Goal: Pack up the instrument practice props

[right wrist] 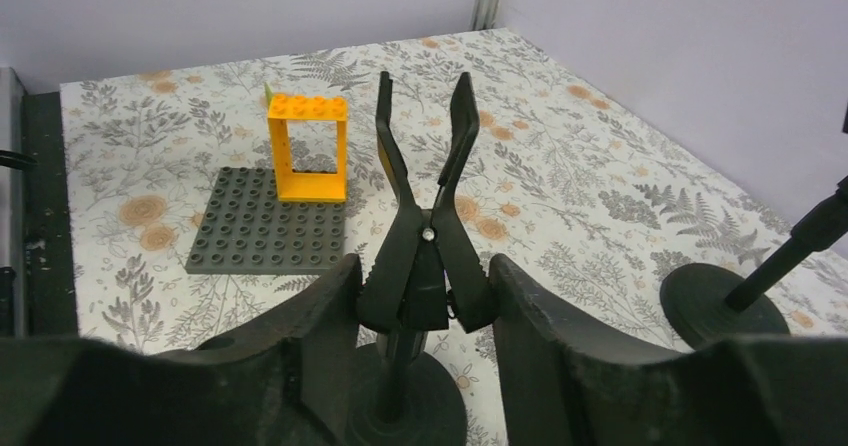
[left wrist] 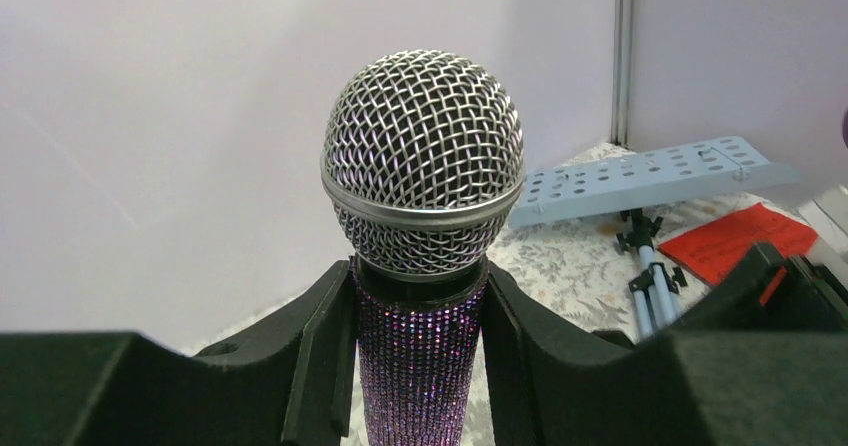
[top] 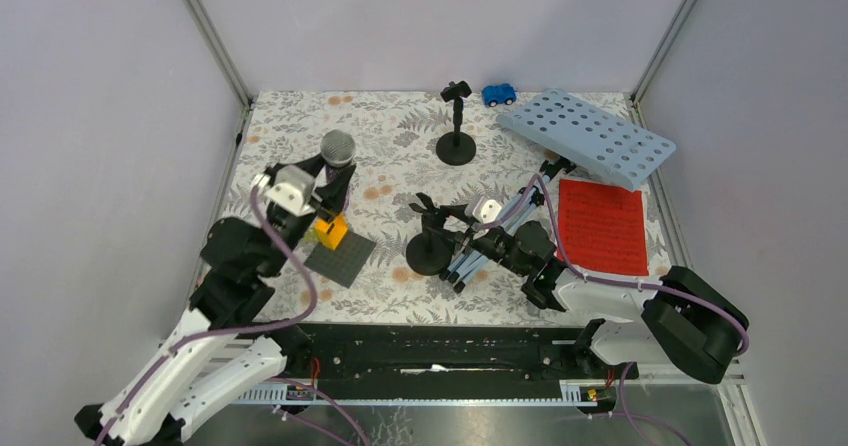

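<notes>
Near 6 o'clock on the counter (top: 390, 126), the clip of the nearer mic mount (right wrist: 424, 156) is between the fingers of the right pincer (right wrist: 424, 296). The mount's round base is set on the counter. A red music sheet (top: 601, 226) is laid flat at 3 o'clock. At 9 o'clock, the purple and silver microphone (left wrist: 421, 156) is held upright, gripped at its handle by the left pincer (left wrist: 418, 366). Farther back, the second mic mount (top: 456, 144) is stood at 12 o'clock, and the pale-blue sheet-music holder (top: 587, 136) is tilted at 2 o'clock.

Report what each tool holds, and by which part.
Left tool: the microphone, by its purple handle just under the mesh head. Right tool: nothing; the hinge end of the mic mount's clip is just between its fingers.
</notes>
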`<state>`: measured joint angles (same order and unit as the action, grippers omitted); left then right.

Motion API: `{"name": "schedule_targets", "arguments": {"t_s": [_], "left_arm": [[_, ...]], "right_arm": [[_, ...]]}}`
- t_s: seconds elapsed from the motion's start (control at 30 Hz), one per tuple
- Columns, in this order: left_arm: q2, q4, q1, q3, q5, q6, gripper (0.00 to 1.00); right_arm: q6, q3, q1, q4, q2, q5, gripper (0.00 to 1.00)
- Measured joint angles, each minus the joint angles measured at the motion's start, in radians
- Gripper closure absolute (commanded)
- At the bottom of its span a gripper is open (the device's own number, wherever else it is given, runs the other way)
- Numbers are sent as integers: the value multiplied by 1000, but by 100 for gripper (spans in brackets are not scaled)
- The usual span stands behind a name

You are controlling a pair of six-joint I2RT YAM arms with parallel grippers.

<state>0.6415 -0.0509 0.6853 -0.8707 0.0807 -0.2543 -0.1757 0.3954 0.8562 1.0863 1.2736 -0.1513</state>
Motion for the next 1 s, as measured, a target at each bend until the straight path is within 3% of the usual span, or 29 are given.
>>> {"name": "schedule_targets", "arguments": {"t_s": [0.23, 0.53, 0.87, 0.93, 1.0], "left_arm": [[-254, 147, 0, 164, 31, 105, 83], [-327, 287, 0, 235, 31, 232, 77], [-329, 304, 0, 302, 21, 319, 78], [-341, 306, 0, 314, 22, 328, 78], [-356, 306, 0, 328, 22, 335, 79]], "right_arm": [[-1, 37, -2, -91, -32, -28, 19], [14, 202, -2, -302, -70, -52, 16], [12, 428, -2, -603, -4, -51, 32], [8, 441, -2, -651, 21, -49, 41], [0, 451, -2, -700, 45, -47, 58]]}}
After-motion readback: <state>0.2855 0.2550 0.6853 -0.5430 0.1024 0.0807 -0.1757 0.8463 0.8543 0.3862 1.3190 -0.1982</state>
